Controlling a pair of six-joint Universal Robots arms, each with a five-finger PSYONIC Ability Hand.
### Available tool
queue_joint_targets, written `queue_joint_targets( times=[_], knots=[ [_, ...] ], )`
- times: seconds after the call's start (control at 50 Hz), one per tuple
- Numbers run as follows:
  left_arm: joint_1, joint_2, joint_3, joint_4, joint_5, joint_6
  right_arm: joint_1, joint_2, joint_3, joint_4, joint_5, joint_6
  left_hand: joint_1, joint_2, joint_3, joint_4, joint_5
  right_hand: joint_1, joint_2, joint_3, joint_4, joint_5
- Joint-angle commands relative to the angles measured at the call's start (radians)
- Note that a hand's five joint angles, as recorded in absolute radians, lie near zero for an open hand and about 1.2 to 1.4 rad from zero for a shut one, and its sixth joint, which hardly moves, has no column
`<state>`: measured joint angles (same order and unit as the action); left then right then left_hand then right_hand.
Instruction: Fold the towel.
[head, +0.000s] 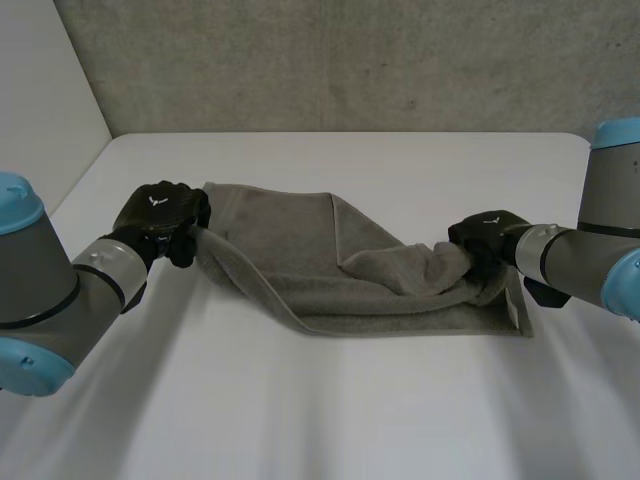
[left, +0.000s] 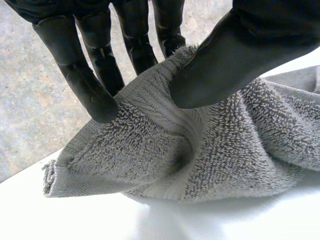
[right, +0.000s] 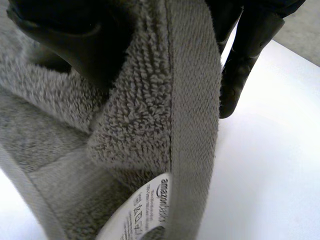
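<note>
A grey terry towel (head: 320, 265) lies rumpled across the middle of the white table, slack between my two hands. My left hand (head: 160, 215) holds its left end: in the left wrist view the thumb (left: 240, 55) and fingers (left: 85, 75) pinch a towel (left: 200, 150) corner between them. My right hand (head: 485, 240) grips the right end, bunched and lifted a little over the layer below. In the right wrist view its thumb (right: 75, 35) and fingers (right: 245, 60) clamp the hemmed edge of the towel (right: 150, 115), with a white label (right: 145, 210) hanging below.
The white table (head: 330, 410) runs wide in front of the towel. A concrete wall (head: 350, 60) stands behind the far edge, and a white panel (head: 40, 90) closes the left side.
</note>
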<state>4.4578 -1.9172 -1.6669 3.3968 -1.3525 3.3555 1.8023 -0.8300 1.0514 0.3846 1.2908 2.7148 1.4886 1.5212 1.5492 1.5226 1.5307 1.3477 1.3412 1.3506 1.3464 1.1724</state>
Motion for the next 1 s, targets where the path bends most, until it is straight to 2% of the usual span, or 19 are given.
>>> queue_joint_targets(
  times=[0.02,0.08,0.1,0.12,0.14,0.16,0.18,0.22,0.24,0.26,0.4,0.52,0.56,0.72,0.92,0.96,0.98,1.0],
  knots=[
    [0.0,0.014,-0.014,0.013,0.009,-0.004,-0.023,0.042,-0.027,-0.058,0.008,0.029,-0.092,-0.125,-0.153,-0.126,-0.309,0.049,0.055,0.046,0.05,0.049],
    [0.0,0.003,-0.001,0.016,0.007,-0.004,-0.031,0.071,-0.04,-0.121,0.028,0.036,-0.092,-0.125,-0.153,-0.126,-0.309,-0.038,-0.032,-0.041,-0.037,-0.038],
    [0.0,0.003,-0.001,0.016,0.007,-0.004,-0.04,0.072,-0.044,-0.159,0.047,0.036,-0.092,-0.125,-0.153,-0.126,-0.309,-0.155,-0.148,-0.158,-0.153,-0.154],
    [0.001,0.0,0.009,0.016,0.006,-0.004,-0.047,0.071,-0.048,-0.196,0.068,0.034,-0.092,-0.125,-0.153,-0.126,-0.309,-0.383,-0.376,-0.385,-0.381,-0.382],
    [0.001,-0.006,0.021,0.016,0.004,-0.004,-0.047,0.071,-0.048,-0.196,0.068,0.034,-0.092,-0.125,-0.153,-0.126,-0.309,-0.385,-0.378,-0.388,-0.384,-0.384],
    [0.001,-0.006,0.021,0.016,0.004,-0.004,-0.052,0.068,-0.05,-0.228,0.087,0.036,-0.092,-0.125,-0.153,-0.126,-0.309,-0.623,-0.617,-0.626,-0.622,-0.622],
    [-0.002,-0.012,0.036,0.015,0.001,-0.004,-0.052,0.068,-0.05,-0.228,0.087,0.036,-0.092,-0.125,-0.153,-0.126,-0.309,-0.626,-0.619,-0.628,-0.624,-0.625],
    [-0.003,-0.017,0.048,0.013,-0.002,-0.005,-0.055,0.062,-0.045,-0.269,0.1,0.04,-0.092,-0.125,-0.153,-0.126,-0.309,-1.017,-1.01,-1.02,-1.016,-1.016],
    [-0.011,-0.017,0.055,0.012,-0.005,-0.005,-0.055,0.061,-0.045,-0.27,0.1,0.04,-0.092,-0.125,-0.153,-0.126,-0.309,-1.019,-1.013,-1.022,-1.018,-1.018],
    [-0.011,-0.017,0.055,0.012,-0.005,-0.005,-0.054,0.052,-0.036,-0.277,0.096,0.039,-0.092,-0.125,-0.153,-0.126,-0.309,-1.173,-1.167,-1.176,-1.172,-1.172],
    [-0.025,-0.003,0.05,0.012,-0.005,-0.016,-0.06,-0.021,0.038,-0.265,0.07,0.028,-0.092,-0.125,-0.153,-0.126,-0.309,-1.173,-1.167,-1.176,-1.172,-1.172],
    [-0.061,-0.002,0.033,0.007,-0.007,-0.016,-0.093,-0.144,0.2,-0.263,0.031,0.02,-0.092,-0.125,-0.153,-0.126,-0.309,-1.173,-1.167,-1.176,-1.172,-1.172],
    [-0.064,0.0,0.027,0.006,-0.005,-0.016,-0.151,-0.219,0.309,-0.267,0.006,-0.003,-0.092,-0.125,-0.153,-0.126,-0.309,-1.173,-1.167,-1.176,-1.172,-1.172],
    [-0.068,0.024,-0.001,0.004,0.003,-0.016,-0.273,-0.368,0.49,-0.294,-0.083,-0.046,-0.092,-0.125,-0.153,-0.126,-0.309,-1.173,-1.167,-1.176,-1.172,-1.172],
    [-0.071,0.024,-0.004,0.004,0.004,-0.016,-0.388,-0.377,0.5,-0.276,-0.145,-0.04,-0.092,-0.125,-0.153,-0.126,-0.309,-1.173,-1.167,-1.176,-1.172,-1.172],
    [-0.071,0.024,-0.004,0.004,0.004,-0.016,-0.396,-0.37,0.492,-0.27,-0.16,-0.033,-0.092,-0.125,-0.153,-0.126,-0.309,-1.09,-1.083,-1.092,-1.088,-1.089],
    [-0.069,0.024,-0.004,0.004,0.003,-0.016,-0.402,-0.363,0.481,-0.26,-0.172,-0.029,-0.092,-0.125,-0.153,-0.126,-0.309,-0.86,-0.853,-0.863,-0.859,-0.859],
    [-0.069,0.024,-0.004,0.004,0.003,-0.016,-0.409,-0.35,0.461,-0.248,-0.185,-0.008,-0.092,-0.125,-0.153,-0.126,-0.309,-0.497,-0.491,-0.5,-0.496,-0.496]
  ],
)
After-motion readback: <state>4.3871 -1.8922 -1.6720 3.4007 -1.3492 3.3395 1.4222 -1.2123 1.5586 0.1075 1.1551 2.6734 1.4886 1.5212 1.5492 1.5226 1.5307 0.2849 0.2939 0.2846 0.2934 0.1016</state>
